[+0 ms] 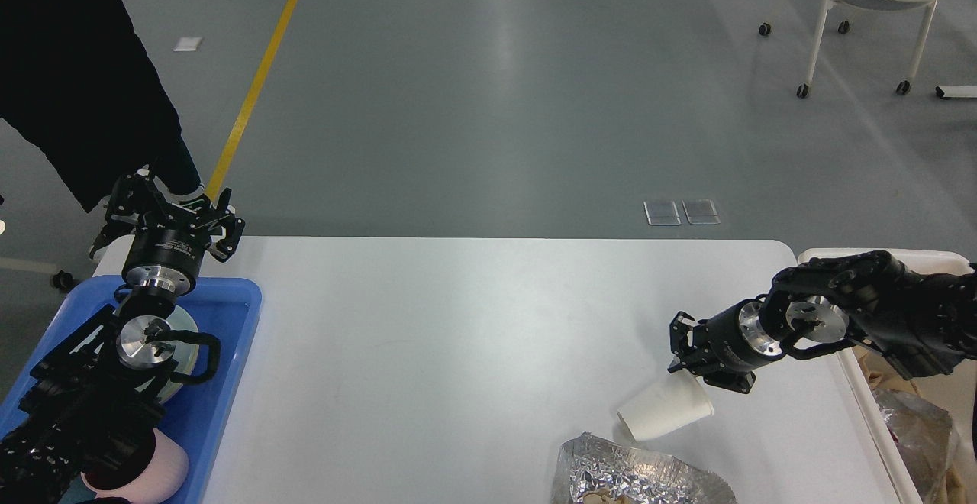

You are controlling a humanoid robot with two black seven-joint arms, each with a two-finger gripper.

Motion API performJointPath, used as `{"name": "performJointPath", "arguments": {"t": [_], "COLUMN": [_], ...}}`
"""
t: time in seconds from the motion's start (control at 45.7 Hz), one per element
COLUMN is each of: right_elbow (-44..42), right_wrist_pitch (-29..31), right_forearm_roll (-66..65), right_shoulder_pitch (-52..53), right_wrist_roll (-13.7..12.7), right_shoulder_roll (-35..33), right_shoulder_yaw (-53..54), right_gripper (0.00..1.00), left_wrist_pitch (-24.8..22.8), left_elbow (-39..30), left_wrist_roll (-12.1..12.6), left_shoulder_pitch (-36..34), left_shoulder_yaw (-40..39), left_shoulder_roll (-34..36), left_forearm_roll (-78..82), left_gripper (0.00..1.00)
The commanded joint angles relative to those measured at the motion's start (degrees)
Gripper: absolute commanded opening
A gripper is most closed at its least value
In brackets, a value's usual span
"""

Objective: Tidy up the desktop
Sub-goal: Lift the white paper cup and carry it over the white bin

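- The right gripper (689,373) has its fingers closed on the rim of a white paper cup (665,411), which tilts with its base pointing down-left, near the right front of the desktop (473,336).
- Whether the cup's lower edge touches the white surface I cannot tell; it looks barely clear of it.
- Just beside the cup, at the near edge, lies a crumpled sheet of aluminium foil (641,477).
- The cream-white bin (870,412) stands against the table's right side, so I judge the cup is bound there.
- To do this well, keep the pinch gentle so the thin wall doesn't buckle, lift clear of the bin's rim before swinging right, and let go only once above the opening.
- The left gripper (164,210) hangs over the far end of the blue tray (229,351), fingers spread and holding nothing.
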Motion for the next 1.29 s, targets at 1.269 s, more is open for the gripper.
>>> {"name": "performJointPath", "arguments": {"t": [1.269], "right_elbow": [-11.00], "right_wrist_pitch": [-0.51], "right_forearm_roll": [0.70], "right_shoulder_pitch": [23.62], "right_wrist_roll": [0.00], "right_shoulder_roll": [-27.40], "right_shoulder_yaw": [-5.83], "right_gripper": [0.00], "left_wrist_pitch": [0.00], "left_elbow": [0.00], "left_wrist_roll": [0.00], "left_shoulder_pitch": [0.00], "left_shoulder_yaw": [0.09], "left_shoulder_roll": [0.00], "left_forearm_roll": [0.00], "left_gripper": [0.97]}}
